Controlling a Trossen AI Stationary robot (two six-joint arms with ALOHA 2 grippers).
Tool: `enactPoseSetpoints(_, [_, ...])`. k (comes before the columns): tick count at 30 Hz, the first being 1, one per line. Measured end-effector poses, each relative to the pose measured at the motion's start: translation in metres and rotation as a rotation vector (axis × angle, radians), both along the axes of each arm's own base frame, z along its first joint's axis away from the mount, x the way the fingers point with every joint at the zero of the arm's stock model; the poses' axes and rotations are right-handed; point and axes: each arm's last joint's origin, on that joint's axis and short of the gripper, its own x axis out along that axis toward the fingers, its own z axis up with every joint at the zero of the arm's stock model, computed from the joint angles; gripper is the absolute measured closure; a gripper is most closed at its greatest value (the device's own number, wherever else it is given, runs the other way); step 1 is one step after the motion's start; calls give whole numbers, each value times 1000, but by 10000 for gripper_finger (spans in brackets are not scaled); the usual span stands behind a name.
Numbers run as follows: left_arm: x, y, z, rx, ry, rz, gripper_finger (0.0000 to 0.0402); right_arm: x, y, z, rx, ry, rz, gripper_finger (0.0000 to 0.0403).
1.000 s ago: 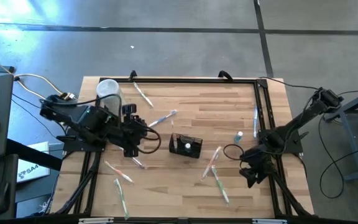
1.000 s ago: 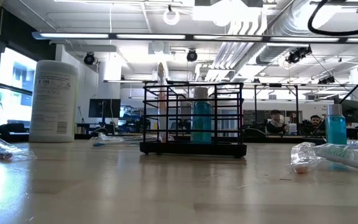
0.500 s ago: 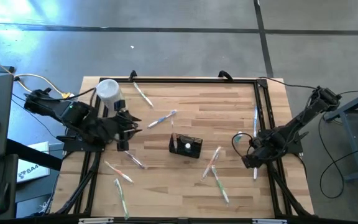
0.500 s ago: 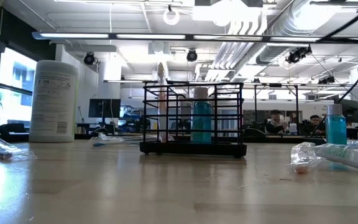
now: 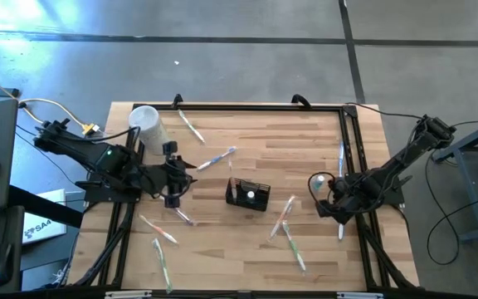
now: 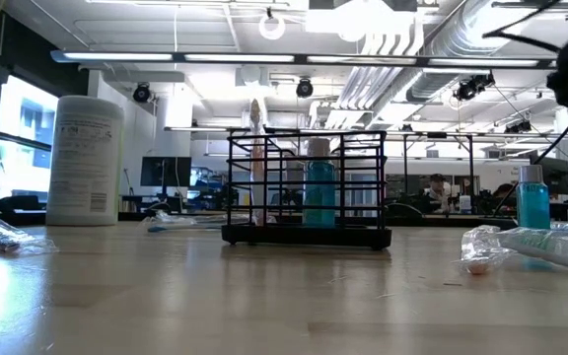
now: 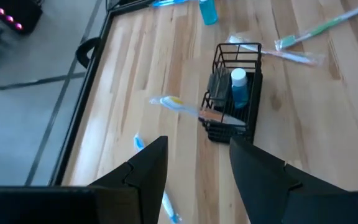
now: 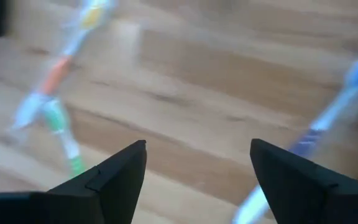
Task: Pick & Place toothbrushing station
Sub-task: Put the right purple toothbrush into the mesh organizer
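Now the toothbrushing station [image 5: 248, 195] sits upright near the middle of the counter [image 5: 305, 141], a black wire caddy with a small blue bottle [image 7: 238, 87] and what looks like a toothbrush already standing in its compartments. On the left, the left gripper [image 5: 173, 176] hovers above the counter a little way off from the caddy, jaws parted with nothing between them, and its wrist camera looks straight past the fingers at the caddy, so I'd judge it is lining up for an approach. Over on the right, the right gripper [image 5: 338, 205] hangs low near the counter's right side, fingers spread wide and empty, with wrapped toothbrushes [image 8: 55, 99] lying loose below it; that reads like a hunt for the next item to drop in. A white cylindrical container [image 5: 145, 123] stands at the far left corner, well apart from the action. More wrapped brushes [image 5: 287, 228] are scattered around the caddy, none touching it as far as I can tell. From table height, the caddy stands square and steady, a second blue bottle [image 6: 532, 202] off to one side.
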Motion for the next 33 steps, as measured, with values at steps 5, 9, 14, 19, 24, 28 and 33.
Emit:
enactPoseSetpoints(5, [-1,0,1,-3,-5,1,231,10,4,3,-49,-137,73,122])
enactPoseSetpoints(9, [-1,0,1,-24,-14,14,231,11,5,1,19,-92,45,122])
enactPoseSetpoints(14, [-1,0,1,-43,-21,28,231,10,9,-2,171,43,16,122])
enactPoseSetpoints(19, [-1,0,1,-62,-27,41,231,5,8,-9,177,181,-88,128])
enactPoseSetpoints(24, [-1,0,1,-69,-26,38,231,-1,5,-16,131,334,-139,140])
enactPoseSetpoints(28, [1,0,0,-67,-20,38,231,-1,6,-23,127,422,-155,144])
enactPoseSetpoints(33, [2,-2,-1,-79,-9,26,231,2,8,-30,106,468,-179,144])
